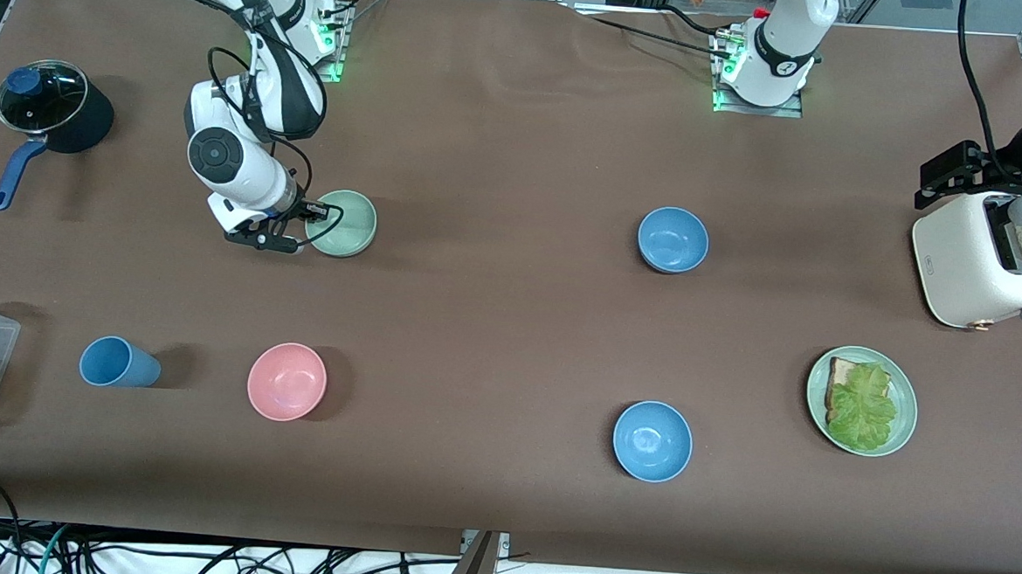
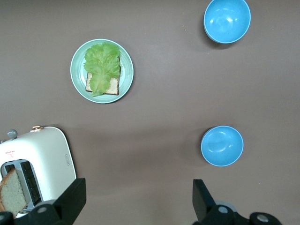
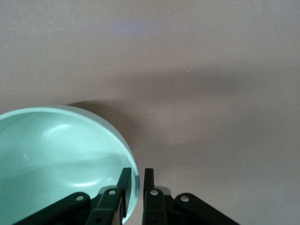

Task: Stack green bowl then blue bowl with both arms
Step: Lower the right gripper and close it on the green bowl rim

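You're on the first step: your right end effector [image 3: 134, 187] pinches the rim of the green bowl [image 1: 345, 222], fingers nearly closed with the wall between them. The bowl sits on the counter [image 1: 492, 321], farther from the front camera than the pink bowl [image 1: 286, 381]. Your left end effector [image 2: 136, 201] waits wide open and empty, up over the toaster [image 2: 35, 164]. Next move likely calls for lifting the green bowl straight up, then carrying it to a blue bowl [image 1: 672, 239].

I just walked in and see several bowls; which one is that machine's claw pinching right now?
Find the black pot with the glass lid at the right arm's end of the table. Beside it, toward the table's middle, the right claw pinches the rim of the green bowl. It is the only pale mint bowl; the pink bowl sits nearer the front camera.
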Available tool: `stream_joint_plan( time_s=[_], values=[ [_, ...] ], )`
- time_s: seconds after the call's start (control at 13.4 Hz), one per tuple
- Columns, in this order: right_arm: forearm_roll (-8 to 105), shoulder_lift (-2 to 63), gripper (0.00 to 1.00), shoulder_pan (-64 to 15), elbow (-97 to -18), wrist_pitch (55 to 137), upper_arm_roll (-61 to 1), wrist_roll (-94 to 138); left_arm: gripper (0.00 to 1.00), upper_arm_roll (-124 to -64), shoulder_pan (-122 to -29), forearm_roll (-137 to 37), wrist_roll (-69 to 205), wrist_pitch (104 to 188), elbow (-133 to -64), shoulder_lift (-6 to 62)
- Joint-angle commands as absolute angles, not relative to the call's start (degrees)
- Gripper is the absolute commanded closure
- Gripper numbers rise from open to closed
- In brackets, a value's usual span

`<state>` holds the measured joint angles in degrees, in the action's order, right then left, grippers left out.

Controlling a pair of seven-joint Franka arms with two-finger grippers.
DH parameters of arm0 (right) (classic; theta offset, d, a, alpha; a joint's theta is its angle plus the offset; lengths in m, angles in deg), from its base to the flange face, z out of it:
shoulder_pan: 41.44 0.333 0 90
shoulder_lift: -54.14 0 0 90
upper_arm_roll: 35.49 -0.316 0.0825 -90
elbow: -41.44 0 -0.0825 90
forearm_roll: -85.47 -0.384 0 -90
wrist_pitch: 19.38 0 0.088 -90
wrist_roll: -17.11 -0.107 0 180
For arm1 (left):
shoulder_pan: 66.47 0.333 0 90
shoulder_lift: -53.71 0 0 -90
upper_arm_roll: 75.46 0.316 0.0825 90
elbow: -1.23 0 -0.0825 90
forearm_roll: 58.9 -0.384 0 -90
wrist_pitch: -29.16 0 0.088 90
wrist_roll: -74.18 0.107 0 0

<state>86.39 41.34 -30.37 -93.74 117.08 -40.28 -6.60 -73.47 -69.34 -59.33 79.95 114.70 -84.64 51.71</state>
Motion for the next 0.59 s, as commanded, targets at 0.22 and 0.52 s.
stream_joint_plan(
  time_s=[0.22, 0.52],
  values=[
    [86.8, 42.6, 1.00, -28.1, -94.6, 118.7, -40.3, -6.7, 0.00, -73.5, -68.8, -57.6, 81.0, 114.4, -83.6, 51.3],
    [86.8, 43.3, 1.00, -27.9, -92.7, 118.1, -40.3, -6.3, 0.00, -73.4, -68.8, -57.6, 81.0, 114.4, -83.7, 51.2]
  ],
)
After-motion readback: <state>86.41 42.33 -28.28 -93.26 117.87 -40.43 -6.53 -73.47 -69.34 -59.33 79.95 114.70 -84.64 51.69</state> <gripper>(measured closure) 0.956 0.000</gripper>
